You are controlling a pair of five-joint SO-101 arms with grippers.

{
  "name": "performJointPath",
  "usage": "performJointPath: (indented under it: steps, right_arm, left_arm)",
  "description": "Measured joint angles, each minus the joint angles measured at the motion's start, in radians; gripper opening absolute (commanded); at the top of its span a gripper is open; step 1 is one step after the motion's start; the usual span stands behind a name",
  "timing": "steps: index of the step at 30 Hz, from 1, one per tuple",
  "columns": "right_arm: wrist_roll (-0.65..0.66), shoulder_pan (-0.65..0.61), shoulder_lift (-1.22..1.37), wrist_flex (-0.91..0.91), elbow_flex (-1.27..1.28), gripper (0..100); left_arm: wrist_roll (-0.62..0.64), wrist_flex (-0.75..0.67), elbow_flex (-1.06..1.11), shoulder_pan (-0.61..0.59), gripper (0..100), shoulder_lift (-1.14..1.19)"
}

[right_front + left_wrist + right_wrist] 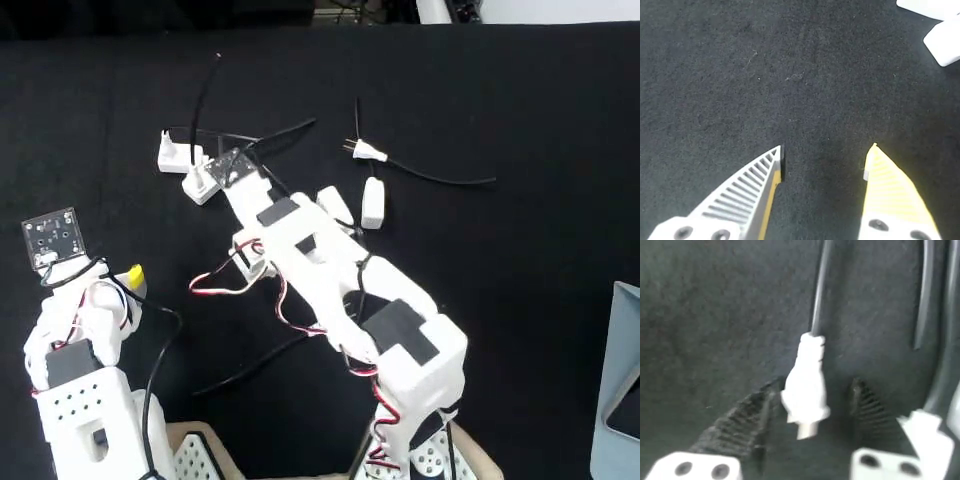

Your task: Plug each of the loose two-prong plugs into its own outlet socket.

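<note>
Right wrist view gives me the closest look at the task's thing: a small white moulded two-prong plug (804,385) on a thin black cable (819,290). It lies on the black cloth worktop (705,315) between the dark ribbed fingers (752,415) of the right gripper (815,387). Those fingers stand apart. The plug sits close against one of them, with a clear gap to the other, so nothing is clamped. The plug's body narrows toward the cable, and its near end is a short stub. I cannot make out the prongs there.

From the high view, this plug (200,185) lies left of the middle of the worktop, at the tip of the outstretched right arm. The arm's wrist covers the fingers themselves. Just beyond it is another white piece (172,152); I cannot tell whether it is a plug or a socket. A second white plug (368,152) lies well apart to the right, its two prongs showing and its cable trailing away. A white oblong outlet socket (372,202) lies near it.

The left gripper (827,147) hangs over bare cloth, one finger white and one yellow, set wide apart and holding nothing. White pieces (942,40) are cut off at the frame's corner.
</note>
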Motion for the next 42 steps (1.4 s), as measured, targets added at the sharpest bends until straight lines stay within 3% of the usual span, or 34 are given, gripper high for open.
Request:
performJointPath:
  steps: [8, 15, 25, 42]
  right_arm:
    - [0.0, 0.002, 0.0, 0.0, 0.0, 12.0]
    - [0.002, 0.002, 0.002, 0.02, -0.031, 16.9]
    - [0.002, -0.006, 0.005, 0.288, -0.235, 20.5]
    - [0.002, 0.055, 0.009, 0.17, -0.167, 20.5]
  left_arm:
    - [0.0, 0.0, 0.0, -0.002, 27, -0.003]
    - [0.0, 0.0, 0.0, -0.002, 27, -0.003]
    - [0.0, 0.0, 0.0, -0.002, 27, -0.003]
    - [0.0, 0.0, 0.0, -0.002, 27, -0.003]
